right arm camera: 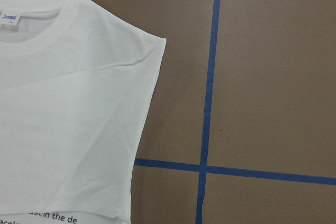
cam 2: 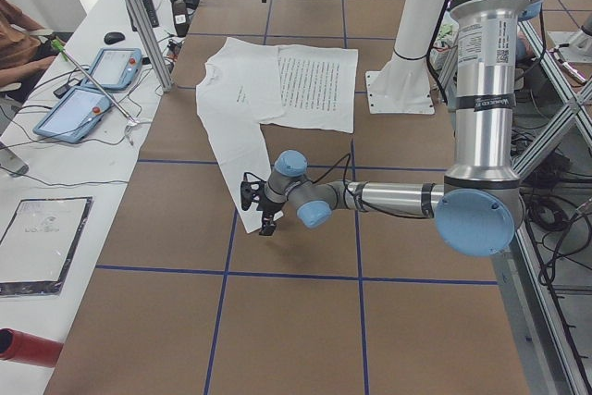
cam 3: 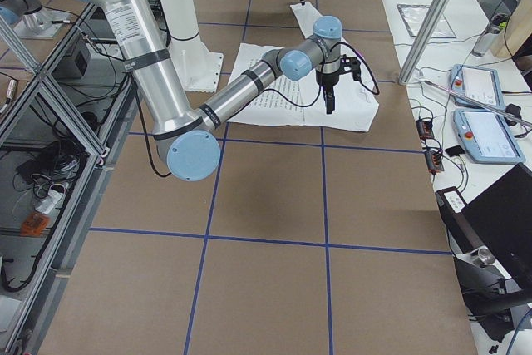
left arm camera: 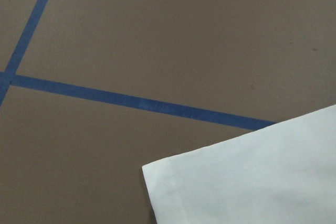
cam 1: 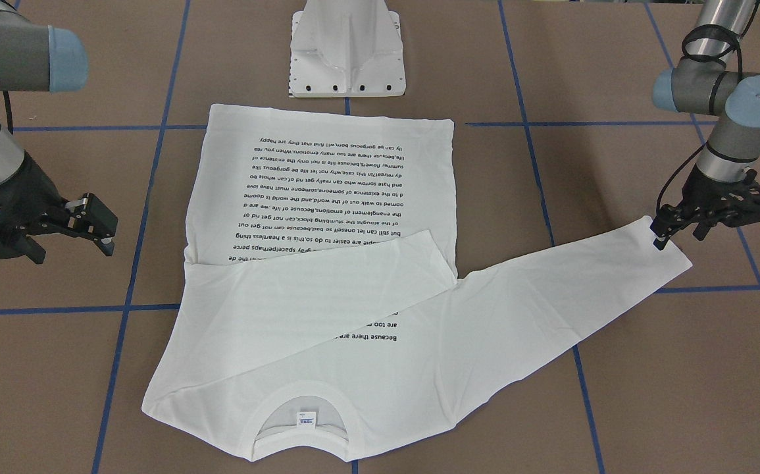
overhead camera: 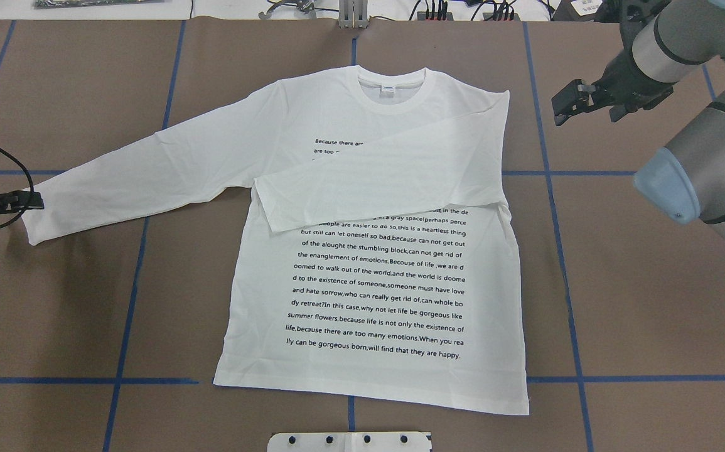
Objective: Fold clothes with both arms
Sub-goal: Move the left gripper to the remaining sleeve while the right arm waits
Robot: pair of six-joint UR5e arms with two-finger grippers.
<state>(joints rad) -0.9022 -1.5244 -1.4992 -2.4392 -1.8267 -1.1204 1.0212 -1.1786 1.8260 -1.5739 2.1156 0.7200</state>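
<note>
The left gripper (overhead camera: 31,201) is low at the far left, right at the cuff (overhead camera: 39,221) of the long sleeve (overhead camera: 149,166). Its fingers are apart. The white T-shirt (overhead camera: 387,376) lies flat in the middle of the brown table (overhead camera: 651,314). Its black words (overhead camera: 381,289) face up and its collar (overhead camera: 392,93) is away from the robot. The other sleeve (overhead camera: 387,182) is folded over the chest and hides some words. The right gripper (overhead camera: 588,108) hangs over the table near the shirt's shoulder, fingers apart, holding nothing
</note>
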